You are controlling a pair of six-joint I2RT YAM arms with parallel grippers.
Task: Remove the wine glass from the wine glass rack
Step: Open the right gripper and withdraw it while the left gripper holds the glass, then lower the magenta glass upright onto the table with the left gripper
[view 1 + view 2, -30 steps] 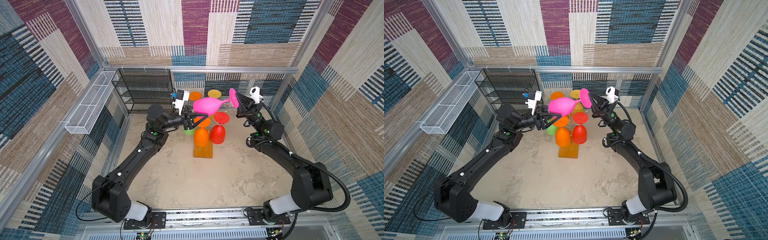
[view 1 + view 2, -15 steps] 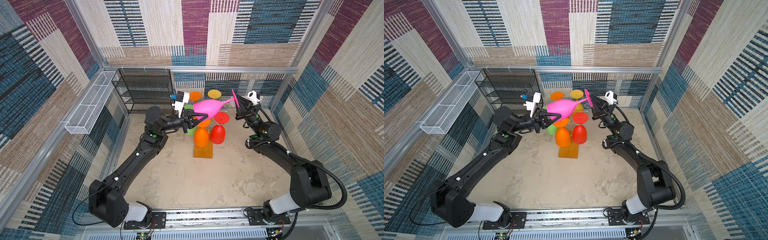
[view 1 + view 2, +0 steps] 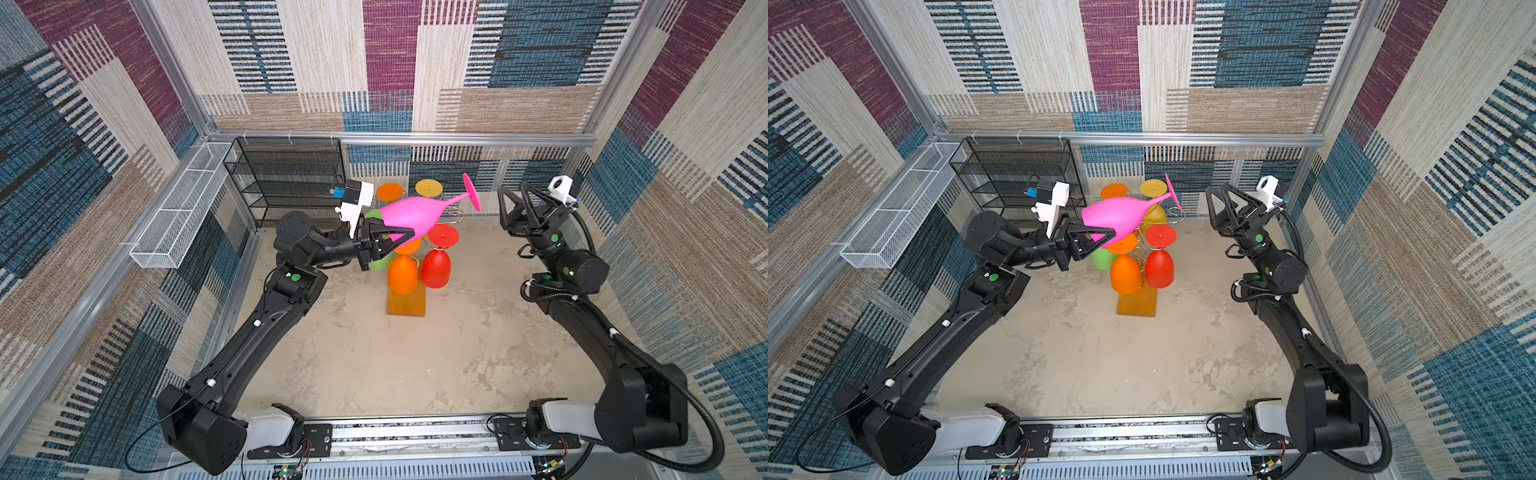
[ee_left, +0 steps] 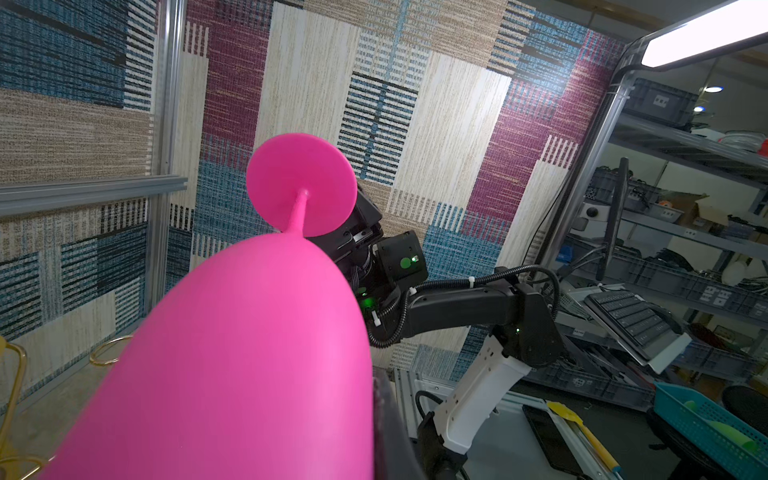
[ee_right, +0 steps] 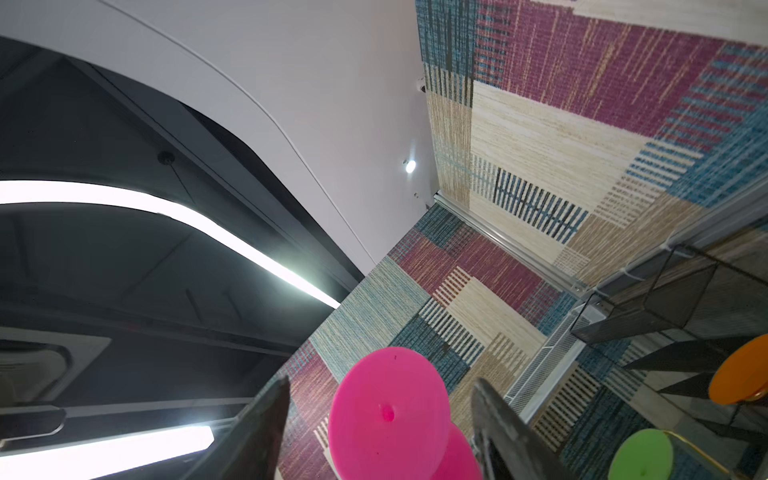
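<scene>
The wine glass (image 3: 409, 214) (image 3: 1115, 216) is held clear of the rack (image 3: 406, 305) (image 3: 1138, 305), just above its top arms and free of them in both top views. Its bowl is clamped by the left gripper (image 3: 395, 233) (image 3: 1096, 237), whose jaws are closed on the rim end. The glass is laid almost level, the long axis running across the rack's top from the left-arm side to the right-arm side. The mouth is pointed at the left arm, while the round foot is raised a little and pointed at the right gripper (image 3: 512, 188) (image 3: 1217, 188). That gripper is spread wide, nothing is held in it, and a gap is left between it and the foot. An orange glass (image 3: 402, 274) and a red glass (image 3: 435, 270) are hung bowl-down on the rack below.
</scene>
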